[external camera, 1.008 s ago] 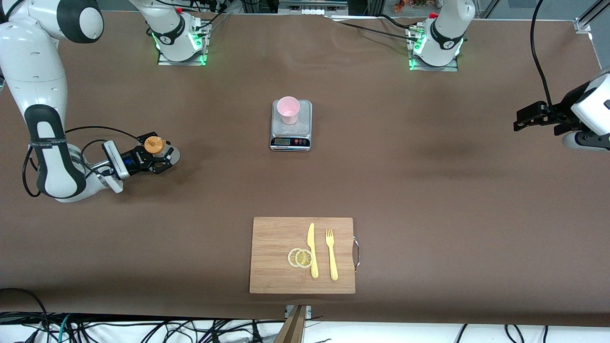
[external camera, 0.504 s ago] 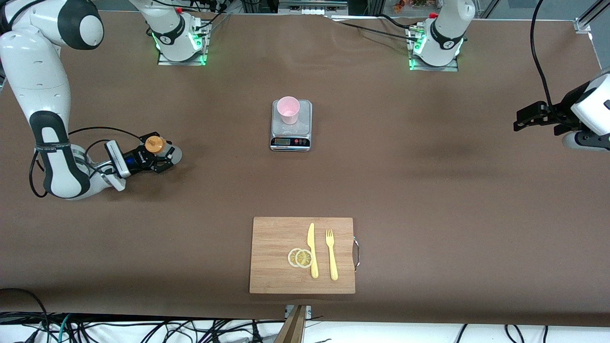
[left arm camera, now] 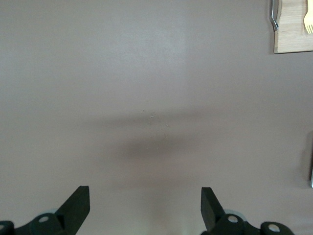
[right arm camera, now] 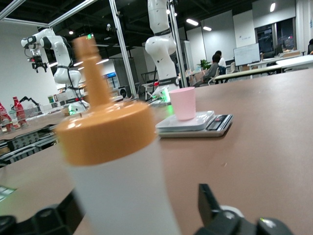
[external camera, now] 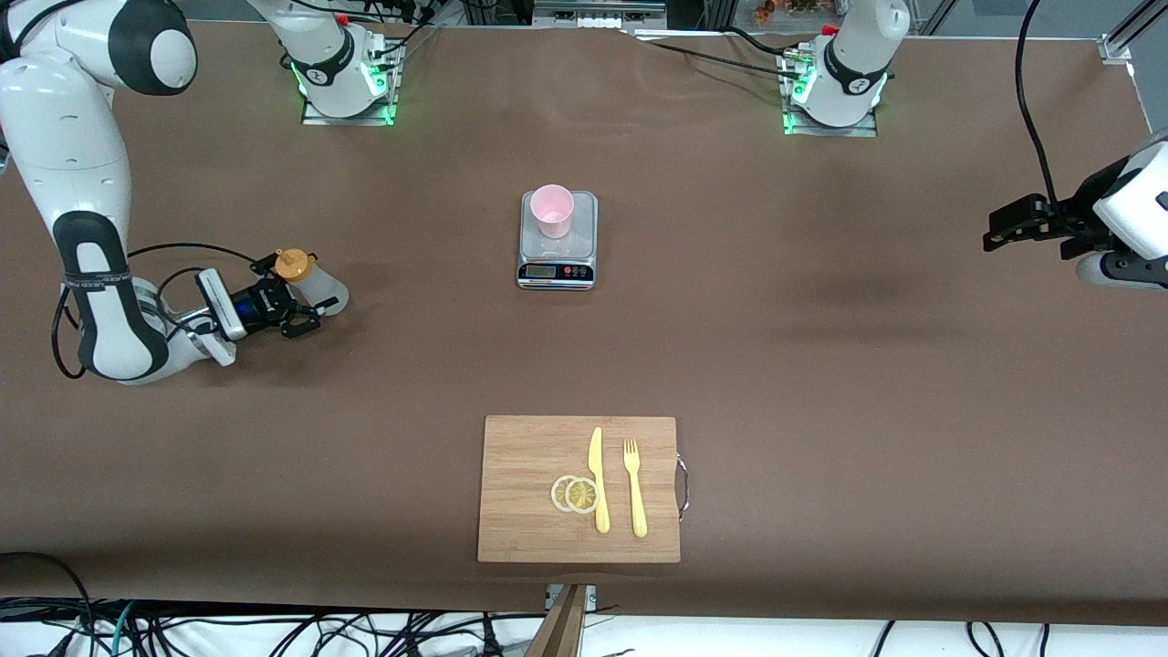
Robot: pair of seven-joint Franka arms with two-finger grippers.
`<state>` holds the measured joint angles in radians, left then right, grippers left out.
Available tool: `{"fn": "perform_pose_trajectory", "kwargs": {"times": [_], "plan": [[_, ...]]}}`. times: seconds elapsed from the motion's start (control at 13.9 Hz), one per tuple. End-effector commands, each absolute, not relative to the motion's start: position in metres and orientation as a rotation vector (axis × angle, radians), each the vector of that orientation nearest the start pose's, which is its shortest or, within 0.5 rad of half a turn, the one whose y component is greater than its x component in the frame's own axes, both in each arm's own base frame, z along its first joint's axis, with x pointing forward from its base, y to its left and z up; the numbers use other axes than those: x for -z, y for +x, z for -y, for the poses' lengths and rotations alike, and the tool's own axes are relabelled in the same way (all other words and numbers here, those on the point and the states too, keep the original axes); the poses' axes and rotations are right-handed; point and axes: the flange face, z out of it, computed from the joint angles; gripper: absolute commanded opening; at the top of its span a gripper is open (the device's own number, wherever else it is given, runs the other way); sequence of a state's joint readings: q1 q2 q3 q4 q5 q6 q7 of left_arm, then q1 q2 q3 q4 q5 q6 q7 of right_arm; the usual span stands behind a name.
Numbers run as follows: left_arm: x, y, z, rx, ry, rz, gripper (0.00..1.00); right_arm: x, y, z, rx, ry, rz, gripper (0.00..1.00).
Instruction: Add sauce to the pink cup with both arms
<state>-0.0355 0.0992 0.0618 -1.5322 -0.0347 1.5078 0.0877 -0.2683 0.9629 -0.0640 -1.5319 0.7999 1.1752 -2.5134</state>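
Nearest the front camera, a wooden cutting board (external camera: 578, 489) lies on the brown worktop (external camera: 821, 365) at about 6 o'clock, carrying two lemon slices (external camera: 575, 494), a yellow knife (external camera: 598, 479) and a yellow fork (external camera: 634, 486) side by side.

At 9 o'clock, toward the right arm's end, the sauce (external camera: 310, 281) stands on the worktop, orange cap tipped slightly. The right gripper (external camera: 301, 301) sits low around the bottle with its fingers spread apart, so the bottle rests loose between them.

At 3 o'clock the left gripper (external camera: 990, 233) waits above bare worktop, its fingers (left arm camera: 78, 205) wide apart and empty.

Farther up, toward 12 o'clock, the pink cup (external camera: 552, 211) stands upright on a small silver kitchen scale (external camera: 557, 255), well apart from both grippers. The green-lit arm bases (external camera: 347, 82) stand farthest away.
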Motion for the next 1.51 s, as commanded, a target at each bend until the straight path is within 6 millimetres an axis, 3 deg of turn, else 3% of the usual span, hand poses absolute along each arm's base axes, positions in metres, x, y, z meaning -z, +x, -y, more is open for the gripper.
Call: {"fn": "perform_pose_trajectory", "kwargs": {"times": [0.0, 0.22, 0.36, 0.43, 0.79, 0.94, 1.44], "plan": [[-0.587, 0.579, -0.01, -0.192, -3.16, -0.127, 1.0, -0.101, 0.548, 0.128, 0.584, -1.033, 1.399, 1.0], [-0.587, 0.579, -0.01, -0.194, -3.16, -0.127, 1.0, -0.11, 0.546, 0.171, 0.561, -1.085, 1.435, 1.0], [-0.587, 0.579, -0.01, -0.194, -3.16, -0.127, 1.0, -0.134, 0.561, 0.202, 0.478, -1.154, 1.514, 1.0], [-0.587, 0.579, -0.01, -0.194, -3.16, -0.127, 1.0, -0.144, 0.569, 0.205, 0.464, -1.172, 1.538, 1.0], [-0.587, 0.579, -0.009, -0.194, -3.16, -0.127, 1.0, -0.199, 0.598, 0.201, 0.26, -1.363, 1.521, 1.0], [-0.587, 0.579, -0.01, -0.194, -3.16, -0.127, 1.0, -0.227, 0.609, 0.187, 0.152, -1.439, 1.521, 1.0], [-0.587, 0.579, -0.01, -0.194, -3.157, -0.124, 1.0, -0.33, 0.619, 0.163, -0.231, -1.829, 1.42, 1.0]]}}
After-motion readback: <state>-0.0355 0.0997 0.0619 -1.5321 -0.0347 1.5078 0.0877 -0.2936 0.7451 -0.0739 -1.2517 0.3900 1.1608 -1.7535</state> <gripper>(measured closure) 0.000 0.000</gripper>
